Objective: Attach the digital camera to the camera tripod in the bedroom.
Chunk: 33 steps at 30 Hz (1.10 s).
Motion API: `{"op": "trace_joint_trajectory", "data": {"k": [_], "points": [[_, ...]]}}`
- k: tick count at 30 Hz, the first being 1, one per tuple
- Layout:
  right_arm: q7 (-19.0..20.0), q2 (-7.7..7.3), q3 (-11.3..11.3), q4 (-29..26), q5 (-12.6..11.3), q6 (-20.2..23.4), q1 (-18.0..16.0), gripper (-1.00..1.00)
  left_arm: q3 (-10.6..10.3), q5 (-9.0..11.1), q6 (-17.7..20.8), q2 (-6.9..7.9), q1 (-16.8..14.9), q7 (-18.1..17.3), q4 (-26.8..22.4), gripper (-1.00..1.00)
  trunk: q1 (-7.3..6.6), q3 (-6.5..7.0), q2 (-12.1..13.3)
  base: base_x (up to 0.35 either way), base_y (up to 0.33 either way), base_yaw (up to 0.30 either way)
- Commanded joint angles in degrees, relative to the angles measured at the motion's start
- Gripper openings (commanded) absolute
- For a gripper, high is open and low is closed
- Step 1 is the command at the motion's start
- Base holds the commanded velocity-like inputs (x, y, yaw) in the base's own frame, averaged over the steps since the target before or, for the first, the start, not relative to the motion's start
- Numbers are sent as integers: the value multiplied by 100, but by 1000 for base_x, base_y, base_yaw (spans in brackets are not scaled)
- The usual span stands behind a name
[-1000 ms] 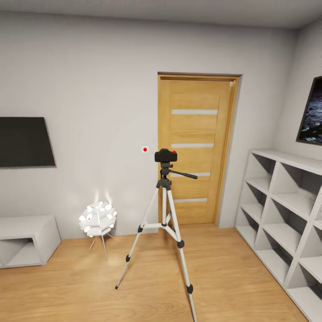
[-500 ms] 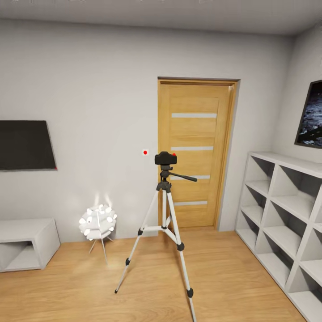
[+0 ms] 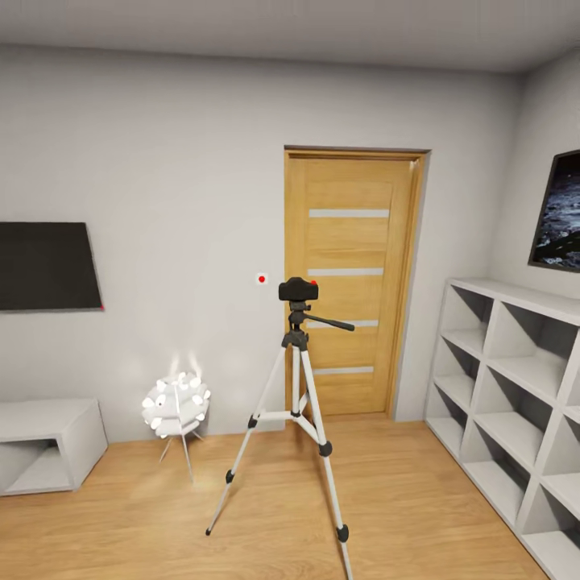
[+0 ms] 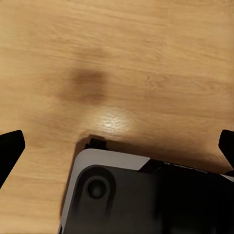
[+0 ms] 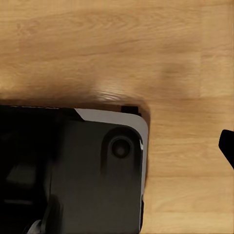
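Down by the robot's own dark base (image 4: 146, 195), the left claw (image 4: 117, 146) has its tips spread wide apart over bare plank floor (image 4: 117, 48), holding nothing; of the right claw I cannot tell, only one tip edge showing. Farther off, the camera tripod (image 3: 296, 403) stands in front of the wooden door (image 3: 350, 278). The digital camera (image 3: 298, 289) already sits on its head. It looks small, rigid and light; grip its body sides. Right of the tripod, white cube shelves (image 3: 515, 387) look empty.
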Motion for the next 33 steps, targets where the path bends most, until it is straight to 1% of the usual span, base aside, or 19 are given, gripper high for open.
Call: {"op": "trace_joint_trajectory", "data": {"k": [1,4,7,33], "points": [[11,-6,-48,18,27,-34,-6,100,-45,62,-19,1,-2,-23,7,100,2,0,-4,0,0,0],[11,-13,-45,18,-38,-32,-6,100,-45,67,-23,6,-1,-12,4,100,2,5,-4,0,0,0],[14,-15,-34,18,-55,-28,-6,100,-45,68,-20,8,0,-8,0,100,2,7,-4,0,0,0],[42,-48,41,18,-48,7,-6,100,-54,30,-52,10,0,-4,-50,100,2,9,-4,0,0,0]]}}
